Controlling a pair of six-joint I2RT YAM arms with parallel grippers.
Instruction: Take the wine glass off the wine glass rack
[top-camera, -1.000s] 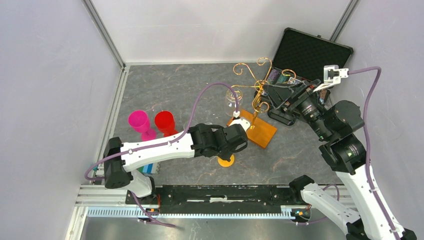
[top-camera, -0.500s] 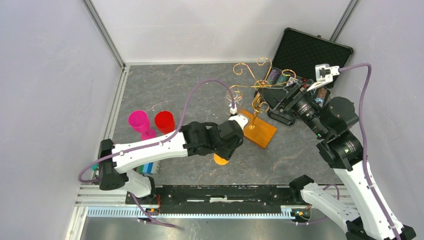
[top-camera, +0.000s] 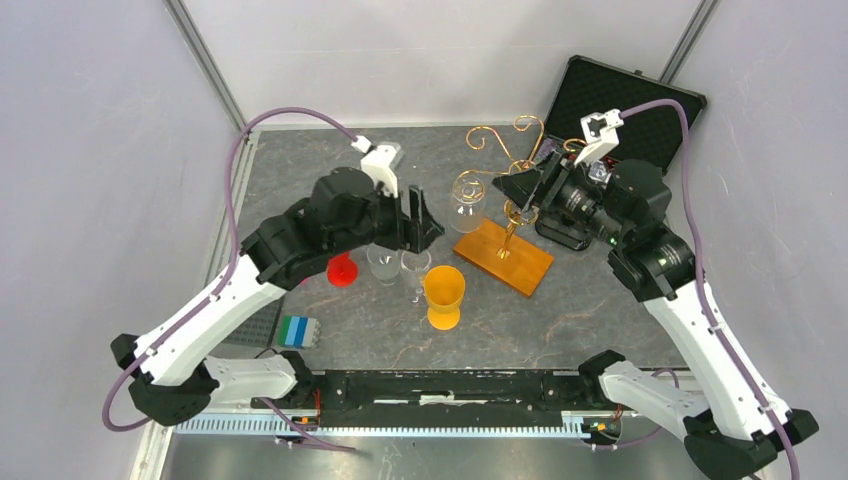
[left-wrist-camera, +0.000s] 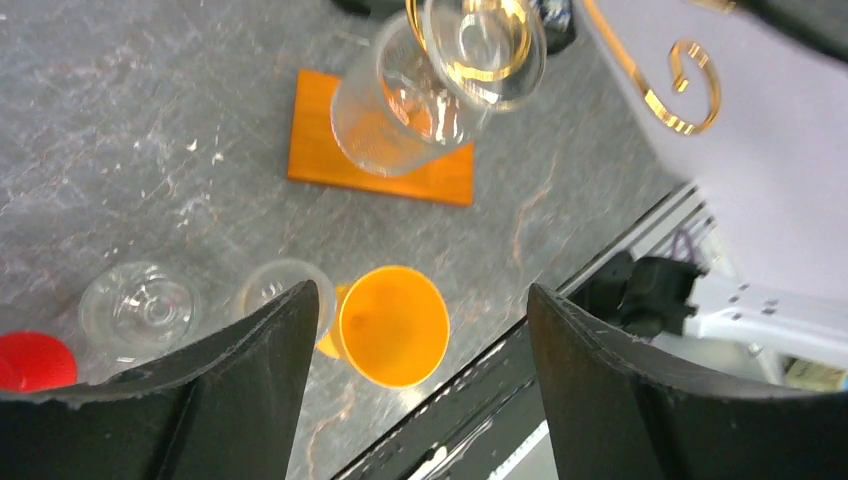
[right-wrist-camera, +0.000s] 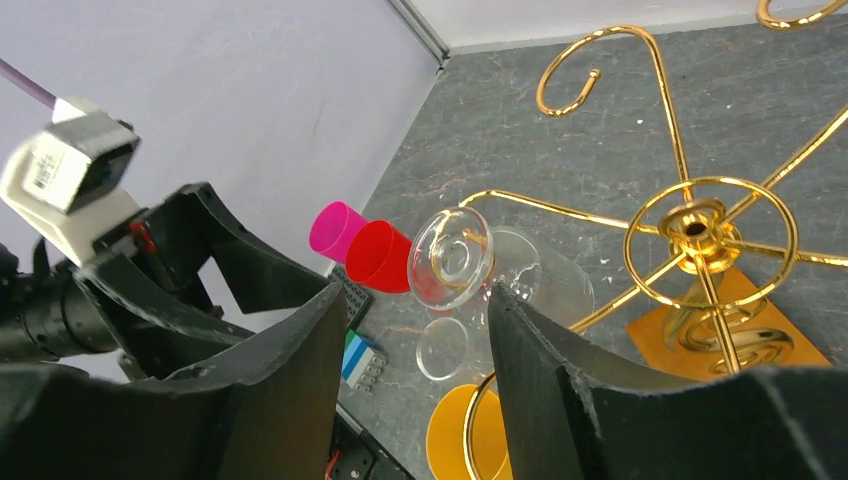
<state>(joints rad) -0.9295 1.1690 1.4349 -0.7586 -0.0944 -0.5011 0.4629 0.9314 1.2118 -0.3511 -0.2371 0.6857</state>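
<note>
**Both arms raised, end effectors pointing toward each other**
The white-and-black left arm (top-camera: 215, 300) arches up from its base at the near left, elbow high. Its black two-finger left end effector (top-camera: 425, 220) (left-wrist-camera: 420, 295) points right, jaws wide apart and holding nothing. The right arm (top-camera: 700, 320) rises from the near right, wrist bent leftward. The right end effector (top-camera: 520, 187) (right-wrist-camera: 412, 295) has its jaws parted.

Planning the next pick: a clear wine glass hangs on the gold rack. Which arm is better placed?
Probably the left. The wine glass hangs on the left gripper's side of the rack, ahead of its open jaws.
</note>
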